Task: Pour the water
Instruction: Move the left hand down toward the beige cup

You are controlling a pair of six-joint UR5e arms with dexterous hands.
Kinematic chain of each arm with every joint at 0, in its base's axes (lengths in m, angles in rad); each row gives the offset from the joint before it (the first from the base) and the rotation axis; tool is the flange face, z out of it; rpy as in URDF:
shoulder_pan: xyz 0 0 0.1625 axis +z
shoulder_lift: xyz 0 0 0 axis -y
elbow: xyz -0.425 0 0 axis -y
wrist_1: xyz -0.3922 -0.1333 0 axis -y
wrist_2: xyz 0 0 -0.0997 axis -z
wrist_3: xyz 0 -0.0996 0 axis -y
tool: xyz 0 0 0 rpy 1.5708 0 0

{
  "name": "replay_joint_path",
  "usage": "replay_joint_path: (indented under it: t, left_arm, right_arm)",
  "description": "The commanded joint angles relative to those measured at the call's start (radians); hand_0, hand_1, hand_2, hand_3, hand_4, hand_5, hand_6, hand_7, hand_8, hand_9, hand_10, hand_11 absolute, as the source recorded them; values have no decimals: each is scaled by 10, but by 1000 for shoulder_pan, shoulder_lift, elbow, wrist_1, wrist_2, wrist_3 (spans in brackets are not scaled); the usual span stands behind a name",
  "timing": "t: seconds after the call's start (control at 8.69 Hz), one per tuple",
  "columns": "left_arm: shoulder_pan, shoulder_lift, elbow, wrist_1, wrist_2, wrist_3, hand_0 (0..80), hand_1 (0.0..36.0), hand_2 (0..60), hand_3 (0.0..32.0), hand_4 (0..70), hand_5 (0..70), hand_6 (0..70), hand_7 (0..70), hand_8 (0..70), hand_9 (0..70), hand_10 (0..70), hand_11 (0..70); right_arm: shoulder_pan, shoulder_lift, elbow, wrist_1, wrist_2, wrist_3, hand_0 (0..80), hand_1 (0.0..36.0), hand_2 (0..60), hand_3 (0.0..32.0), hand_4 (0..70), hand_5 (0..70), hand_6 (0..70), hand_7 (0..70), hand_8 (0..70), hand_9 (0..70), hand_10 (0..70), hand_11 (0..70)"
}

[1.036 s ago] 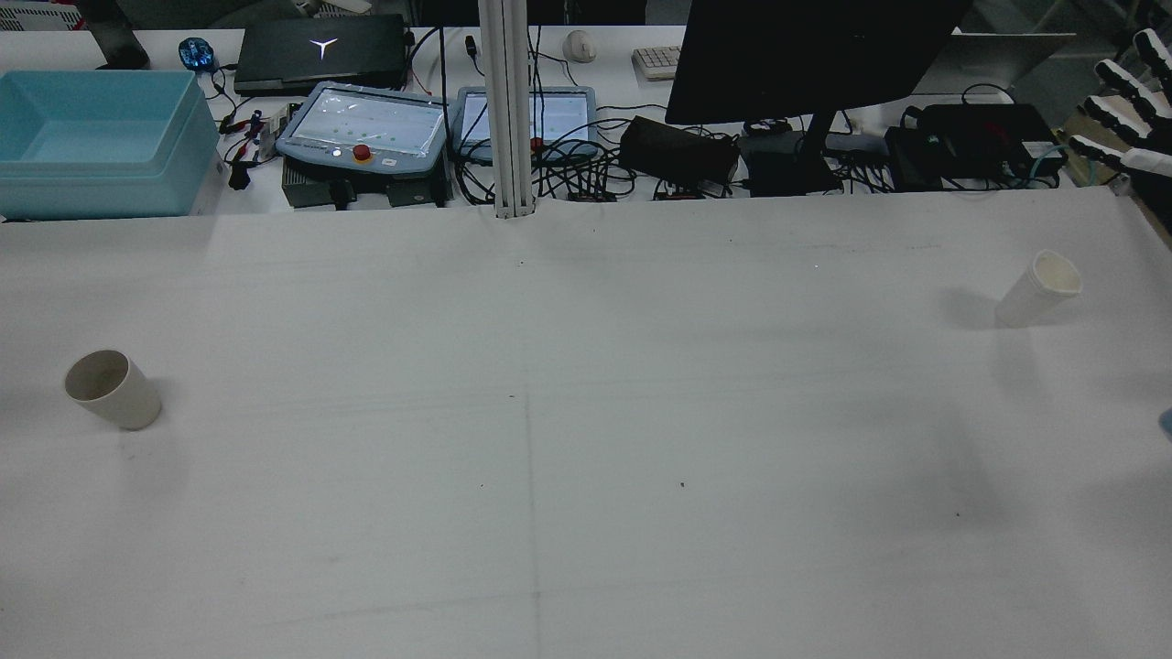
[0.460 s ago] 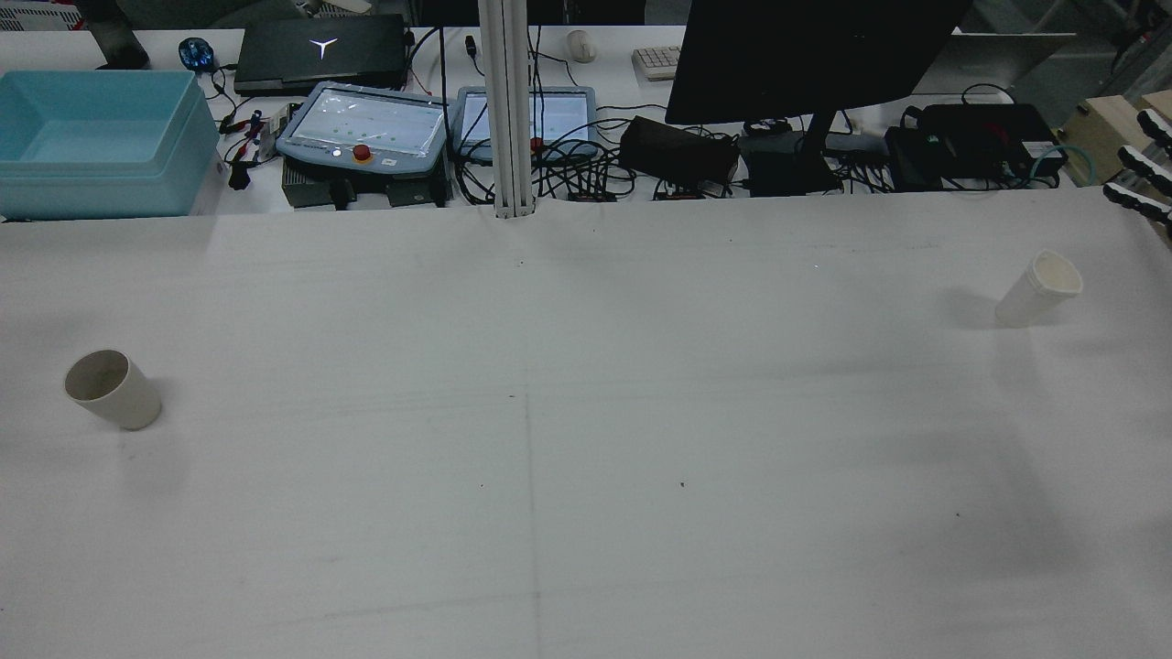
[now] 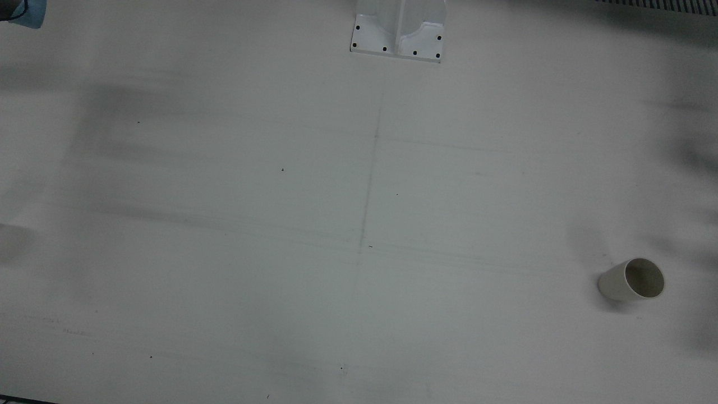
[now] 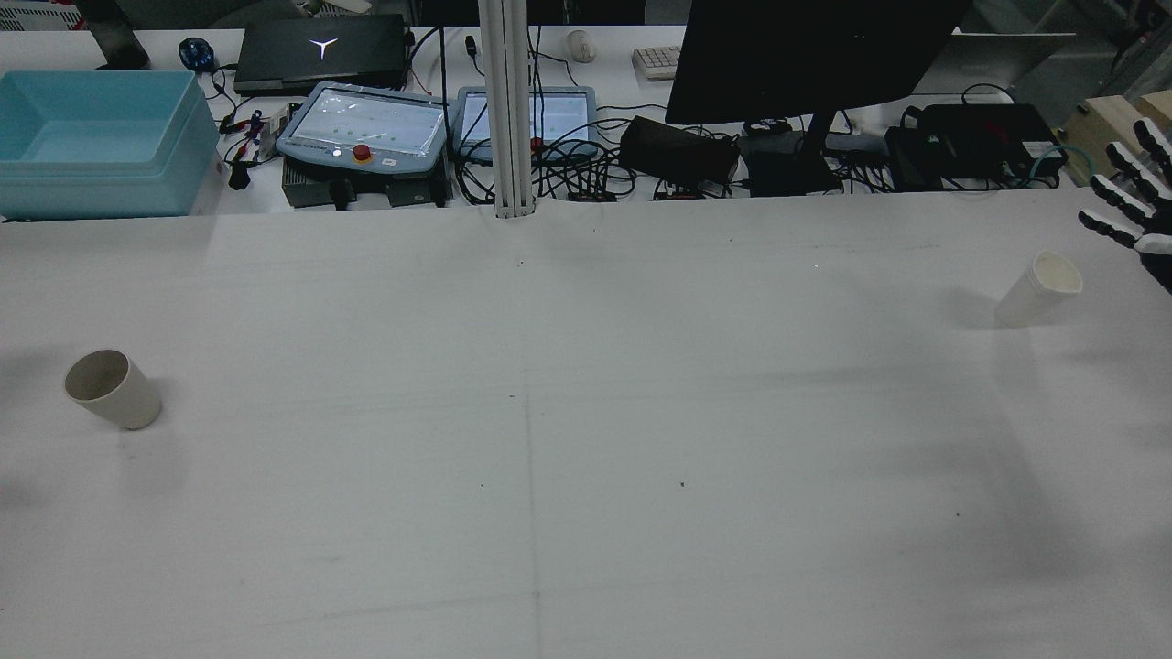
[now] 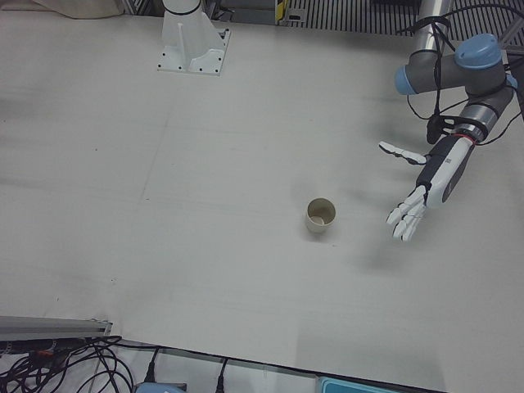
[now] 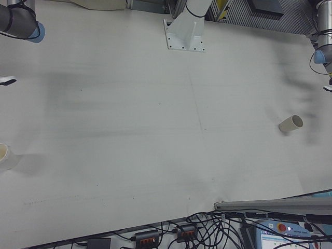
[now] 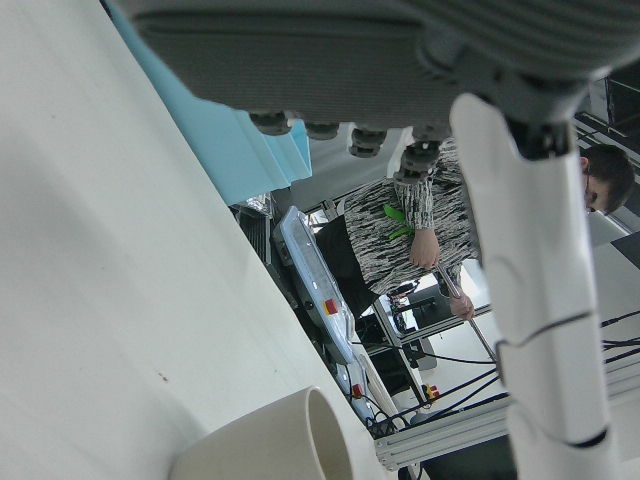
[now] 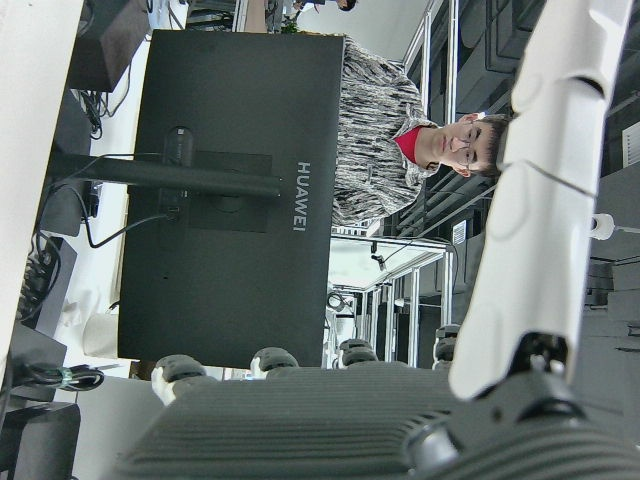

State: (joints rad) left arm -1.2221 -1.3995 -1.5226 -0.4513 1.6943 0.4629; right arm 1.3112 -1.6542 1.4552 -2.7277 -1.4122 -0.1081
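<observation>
Two small paper-like cups stand upright on the white table (image 4: 586,412), well apart at opposite ends. The beige, open-topped cup (image 5: 321,216) is on the robot's left half and looks empty inside; the paler white cup (image 4: 1039,288) is far out on the right half, near the table's edge, and whether it holds water cannot be told from here.

The left hand (image 5: 419,199) hovers just beside the beige cup, fingers spread apart, holding nothing and not touching it. The right hand (image 4: 1131,197) shows only at the border of the rear view, near the white cup, its fingers likewise splayed and empty.

Both cups are probably light, thin-walled and easy to crush or tip, so a gentle wrap around the mid-wall, below the rim, seems the safest hold; a pinch at the lip would likely deform it. A filled cup would be heavier at the bottom and prone to slop if tilted early. The smooth tapered wall may slip upward through a loose grasp, so the fingers should probably settle evenly before lifting.
</observation>
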Motion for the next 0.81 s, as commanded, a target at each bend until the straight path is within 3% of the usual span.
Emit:
replay_joint_path:
  t: [0.0,0.23,0.58,0.69]
  left_arm:
    - [148,-28,134,-109,-126,51,546,123,0,0,175,0,13,41,0,0,0,2]
    - [212,-75,163,-103,-169,54,533,110,0,0,165,0,10,41,0,0,0,0]
    - [297,-113,165,-63,-246,54,594,163,0,0,168,0,15,46,0,0,0,0]
    - [314,-125,170,-56,-264,54,592,163,0,0,166,0,14,47,0,0,0,0]
  right_arm:
    - [-15,-4,1,0,-2,-2,566,223,1,270,0,55,0,24,0,0,0,0]
    - [-17,-18,1,0,-1,-2,565,221,0,266,0,54,0,14,0,0,0,0]
    - [-10,-22,2,6,-1,2,566,223,0,254,0,53,0,0,0,0,0,0]
    - [-10,-22,4,6,-1,4,566,223,0,254,0,53,0,0,0,0,0,0]
